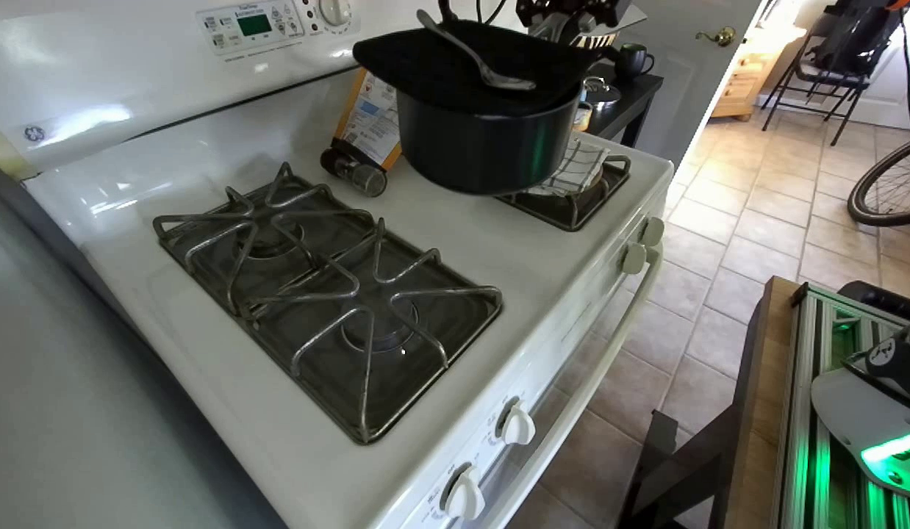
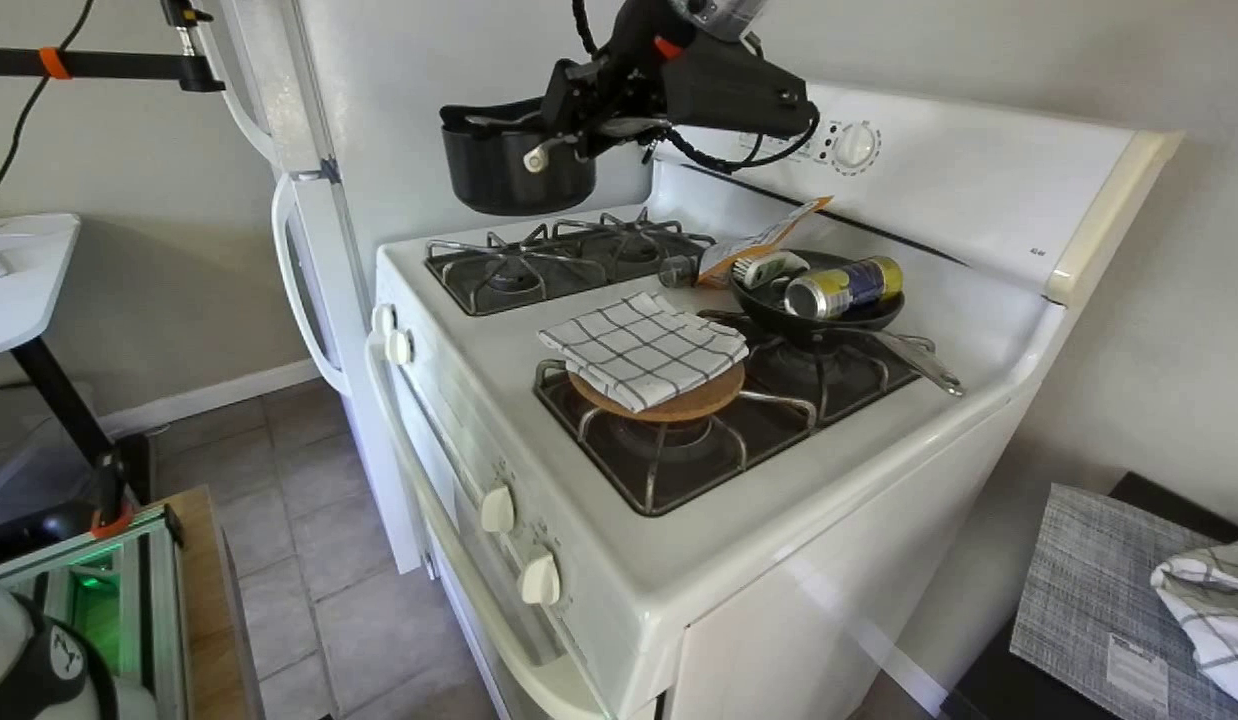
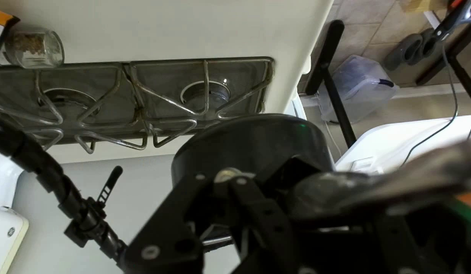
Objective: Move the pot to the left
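The pot (image 1: 492, 150) hangs in the air above the white surface (image 1: 492, 242), close to upright, its base apart from it in both exterior views. The tool (image 2: 564, 135) has the pot in its grip: in an exterior view it meets the pot at about 2 o'clock. Whether it clasps a handle or the wall, I cannot tell. A metal spoon (image 1: 478, 63) lies across the pot's dark top, running from 10 o'clock to 4 in an exterior view.

In an exterior view a pair of burner grates (image 1: 319, 297) sits between 7 and 8 o'clock from the pot. A glass jar (image 1: 359, 175), on its side, is between 8 and 9, and just beside it an orange-edged packet (image 1: 376, 117) slants at 9.

In an exterior view a checked cloth (image 2: 647, 345) lies at 5 o'clock from the pot, on a round wooden board (image 2: 694, 402) set on another grate (image 2: 782, 402). At 4 o'clock is a frying pan (image 2: 794, 325), with a can (image 2: 845, 288) and a white brush (image 2: 769, 266) lying in it.

In the wrist view the pot's wall shows at 12 o'clock from the tool, and a blurred metal piece (image 3: 334, 194) crosses at 3.
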Robot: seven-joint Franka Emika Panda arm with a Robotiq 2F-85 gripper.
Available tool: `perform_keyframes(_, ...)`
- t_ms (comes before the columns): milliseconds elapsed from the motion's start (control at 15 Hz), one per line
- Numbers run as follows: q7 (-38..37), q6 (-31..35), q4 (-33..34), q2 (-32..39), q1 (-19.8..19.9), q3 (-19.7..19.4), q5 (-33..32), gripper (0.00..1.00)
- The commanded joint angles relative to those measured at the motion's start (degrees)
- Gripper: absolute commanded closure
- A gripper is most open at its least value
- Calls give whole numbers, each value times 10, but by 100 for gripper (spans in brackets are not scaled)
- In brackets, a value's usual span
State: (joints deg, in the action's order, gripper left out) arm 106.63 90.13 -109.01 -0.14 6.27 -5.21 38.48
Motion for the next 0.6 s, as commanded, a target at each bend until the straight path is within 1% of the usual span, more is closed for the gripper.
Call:
perform_keyframes(0,-15,27,-9,7,-17,14,37,99)
perform_keyframes(267,-8,56,-25,12,-36,36,43,99)
perform_keyframes(533,1,80,-41,14,-46,48,50,99)
